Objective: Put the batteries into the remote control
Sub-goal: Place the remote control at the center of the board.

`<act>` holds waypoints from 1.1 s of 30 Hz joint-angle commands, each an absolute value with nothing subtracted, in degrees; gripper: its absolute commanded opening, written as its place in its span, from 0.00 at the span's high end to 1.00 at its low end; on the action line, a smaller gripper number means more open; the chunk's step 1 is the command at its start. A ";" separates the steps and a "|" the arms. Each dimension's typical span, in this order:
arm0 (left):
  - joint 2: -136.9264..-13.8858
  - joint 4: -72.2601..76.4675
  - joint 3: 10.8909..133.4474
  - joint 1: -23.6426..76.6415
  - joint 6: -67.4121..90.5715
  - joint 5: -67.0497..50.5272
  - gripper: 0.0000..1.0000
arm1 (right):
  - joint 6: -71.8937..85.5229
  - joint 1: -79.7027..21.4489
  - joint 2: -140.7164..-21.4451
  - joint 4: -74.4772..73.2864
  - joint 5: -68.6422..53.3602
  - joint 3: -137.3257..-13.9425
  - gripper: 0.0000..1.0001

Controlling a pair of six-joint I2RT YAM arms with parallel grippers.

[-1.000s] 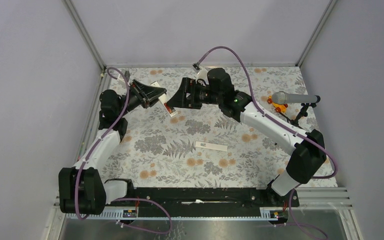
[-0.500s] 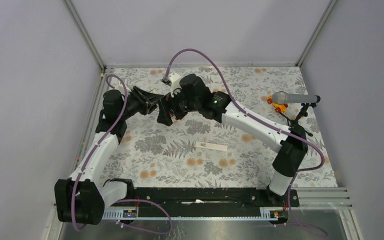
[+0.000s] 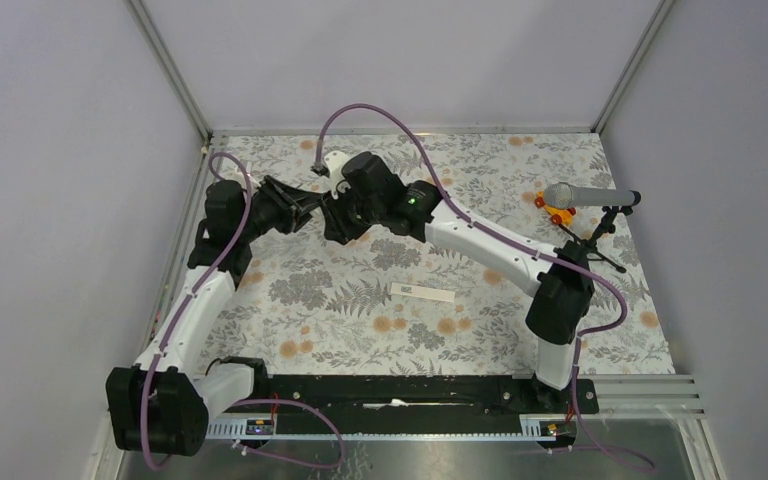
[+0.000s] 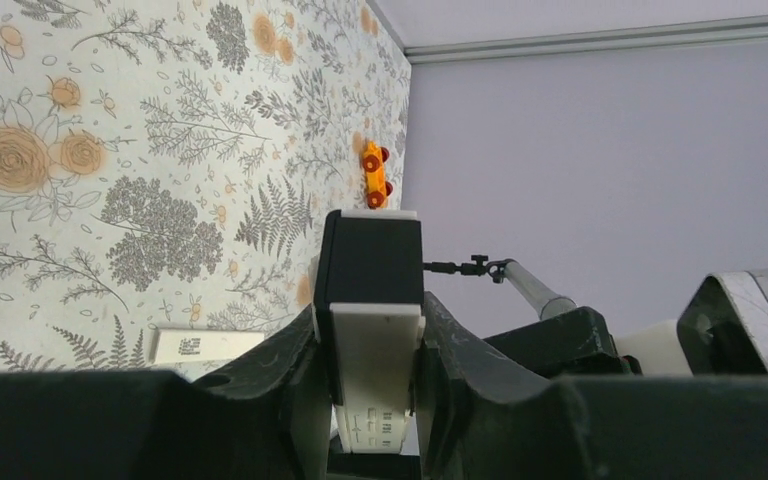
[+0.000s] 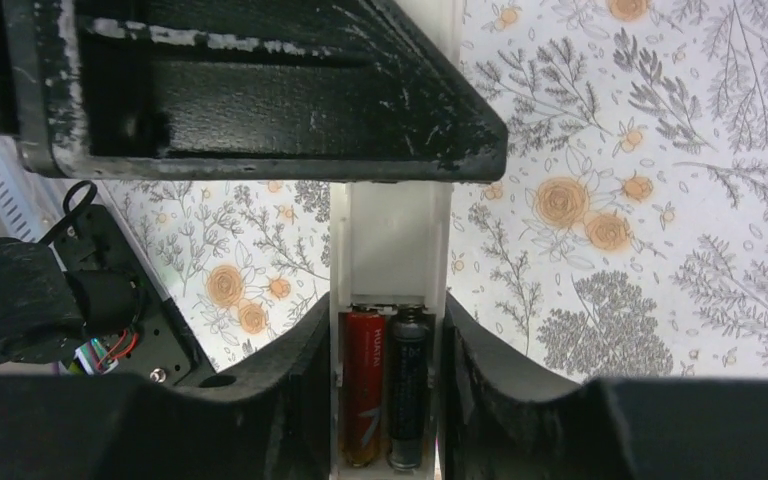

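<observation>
Clearly open, the remote control (image 5: pixel 390 240) — white — holds batteries (image 5: pixel 365 395) (red, black)

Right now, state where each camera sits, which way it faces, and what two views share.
Top external: above and behind the robot, looking down on the table; left arm and right arm show, meeting back-left.
Left wrist: on the left arm, looking along the left fingers, clamped on the remote control, toward the orange toy.
Right wrist: on the right arm, looking along the right fingers gripping the remote's open bay, batteries inside.
Shared: both wrist views show the remote; top and left wrist, the cover strip.
</observation>
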State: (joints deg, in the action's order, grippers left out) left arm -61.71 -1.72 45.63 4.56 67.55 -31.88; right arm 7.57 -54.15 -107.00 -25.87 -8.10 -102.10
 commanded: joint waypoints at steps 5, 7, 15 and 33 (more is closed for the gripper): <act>-58.39 -8.18 50.37 4.10 61.30 -26.86 0.23 | 3.99 -53.90 -105.54 -23.76 -1.05 -100.95 0.67; -58.37 -15.35 52.83 3.73 57.21 -21.98 0.02 | 2.27 -53.88 -104.86 -23.19 -0.32 -98.73 0.66; -54.91 -31.26 53.31 -7.89 50.46 -7.53 0.01 | -10.05 -52.76 -106.26 -23.68 -0.35 -89.07 0.63; -57.94 -28.75 50.62 -10.76 45.46 -19.35 0.04 | -29.27 -48.86 -111.87 -23.25 -0.69 -77.63 0.65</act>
State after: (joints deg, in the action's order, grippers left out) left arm -57.93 -32.32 51.57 -10.52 47.09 -15.09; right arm -23.99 -48.90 -110.54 -25.32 -1.54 -78.70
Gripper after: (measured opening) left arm 0.966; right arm 0.415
